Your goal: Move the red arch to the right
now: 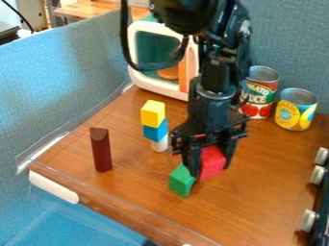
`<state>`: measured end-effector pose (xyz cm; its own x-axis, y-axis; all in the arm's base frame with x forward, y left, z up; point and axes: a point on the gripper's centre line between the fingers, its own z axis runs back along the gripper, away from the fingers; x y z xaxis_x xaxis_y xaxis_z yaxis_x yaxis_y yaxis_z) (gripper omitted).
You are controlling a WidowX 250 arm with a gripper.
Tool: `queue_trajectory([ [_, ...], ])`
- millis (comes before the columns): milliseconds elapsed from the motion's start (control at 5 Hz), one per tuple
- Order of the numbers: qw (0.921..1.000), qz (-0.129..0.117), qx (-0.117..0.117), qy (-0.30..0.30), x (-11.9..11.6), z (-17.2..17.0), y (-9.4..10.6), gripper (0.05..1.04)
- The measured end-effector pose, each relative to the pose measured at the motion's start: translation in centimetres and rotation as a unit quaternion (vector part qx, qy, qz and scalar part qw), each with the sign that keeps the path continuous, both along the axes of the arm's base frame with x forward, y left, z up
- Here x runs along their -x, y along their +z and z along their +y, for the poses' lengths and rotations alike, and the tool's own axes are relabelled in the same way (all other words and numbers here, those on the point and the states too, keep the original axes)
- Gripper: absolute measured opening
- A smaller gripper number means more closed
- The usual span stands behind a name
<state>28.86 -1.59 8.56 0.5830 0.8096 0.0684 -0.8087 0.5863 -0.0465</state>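
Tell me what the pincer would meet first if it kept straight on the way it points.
The pincer points down, and with the red block between its fingers, the wooden tabletop beneath looks like the first thing in line. The exact depth is unclear.

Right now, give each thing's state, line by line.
Red arch: partly hidden
Gripper: lowered at red arch
Green block: beside red arch
Yellow block: stacked on blue block
Blue block: on white cylinder
White cylinder: upright
Dark red block: upright
Red can: upright
Yellow can: upright
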Motion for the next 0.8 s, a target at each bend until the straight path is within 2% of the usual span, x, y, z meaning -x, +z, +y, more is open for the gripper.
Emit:
queue_trajectory([
  [200,0.9915,0.016,-0.003,0.129,0.1,0.3,-1.3,0.617],
  [400,0.9683,0.002,0.048,0.245,-0.3,-0.4,-2.2,0.617],
  [600,0.9655,0.023,0.046,0.255,-0.3,-1.1,-4.2,0.617],
  [800,0.9708,0.047,0.072,0.224,-0.8,-2.4,-5.8,0.617],
])
